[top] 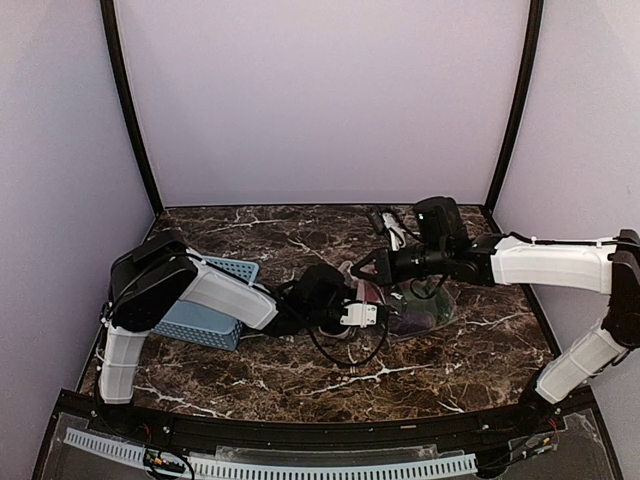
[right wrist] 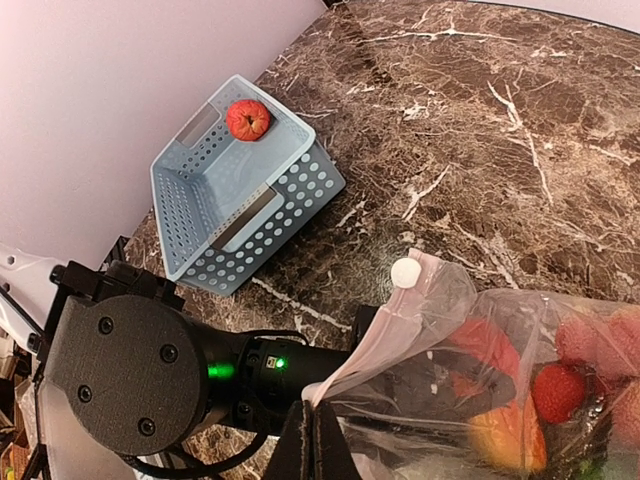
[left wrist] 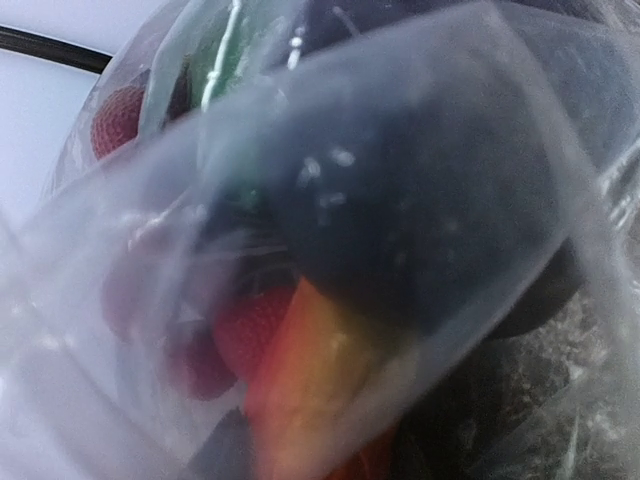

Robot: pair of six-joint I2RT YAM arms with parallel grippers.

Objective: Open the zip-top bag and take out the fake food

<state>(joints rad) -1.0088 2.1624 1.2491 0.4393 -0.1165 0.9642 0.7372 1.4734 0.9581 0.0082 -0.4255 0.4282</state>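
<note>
I have the bag [top: 415,312] lying on the table [top: 250,370] to the right of the basket [top: 215,300], clear of it, with most of the food [right wrist: 555,390] inside. One red piece [right wrist: 247,120] sits in the basket's far corner. My right jaws are pressed together on the bag's pink zip strip [right wrist: 385,335], on the mouth edge that faces the basket, holding it up. My left arm [top: 230,300] reaches across from the basket into that mouth. I cannot tell how the left jaws stand, because the wrist view is all film, with an orange piece [left wrist: 320,360] and the dark eggplant [left wrist: 430,220] blurred behind it.

That blindness is my main worry. If I close now I may catch plastic and not food, and pulling back toward the basket would drag the whole bag. The right pinch is on a thin edge, so a tug could slip it free and let the mouth collapse over the left wrist. The pieces look smooth and round, so a poor grip could squirt one deeper.
</note>
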